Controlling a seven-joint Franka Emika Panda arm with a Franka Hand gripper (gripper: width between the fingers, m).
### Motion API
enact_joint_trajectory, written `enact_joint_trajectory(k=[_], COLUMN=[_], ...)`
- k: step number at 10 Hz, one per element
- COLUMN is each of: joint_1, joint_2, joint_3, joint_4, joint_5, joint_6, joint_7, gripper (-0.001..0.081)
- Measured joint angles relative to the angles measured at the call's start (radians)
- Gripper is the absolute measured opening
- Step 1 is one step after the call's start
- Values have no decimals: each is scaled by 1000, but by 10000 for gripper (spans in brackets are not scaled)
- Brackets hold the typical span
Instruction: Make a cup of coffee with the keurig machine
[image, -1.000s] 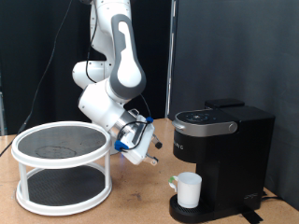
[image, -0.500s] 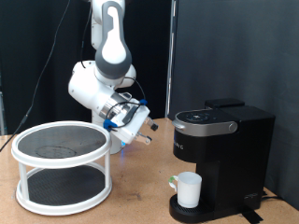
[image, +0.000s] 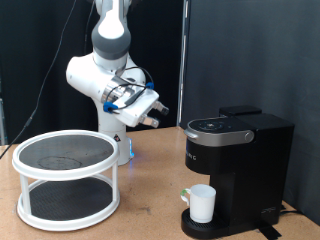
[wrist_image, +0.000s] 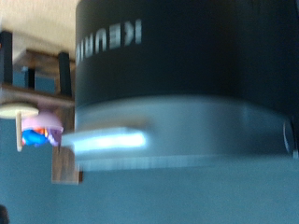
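The black keurig machine stands at the exterior view's right with its lid down. The white cup sits on its round drip base, under the spout. My gripper hangs in the air to the left of the machine, above the level of its top, pointing toward it; nothing shows between its fingers. In the wrist view the machine fills the upper right, blurred, with its KEURIG lettering on the black front and its silver rim; the fingers do not show there.
A white two-tier round rack with dark mesh shelves stands at the exterior view's left on the wooden table. A black curtain hangs behind. The robot base stands behind the rack.
My arm has lifted and swung up: the gripper rose from low beside the rack to a point higher than the machine's top. The cup and machine have not moved.
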Motion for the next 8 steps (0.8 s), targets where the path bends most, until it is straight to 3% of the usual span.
enact_joint_trajectory(k=[6, 8], joint_1=[0, 0], joint_2=[-188, -210], joint_3=[-11, -12], joint_4=[45, 41], joint_5=[-71, -79], joint_6=[-25, -27], joint_7=[211, 235], gripper=[734, 734])
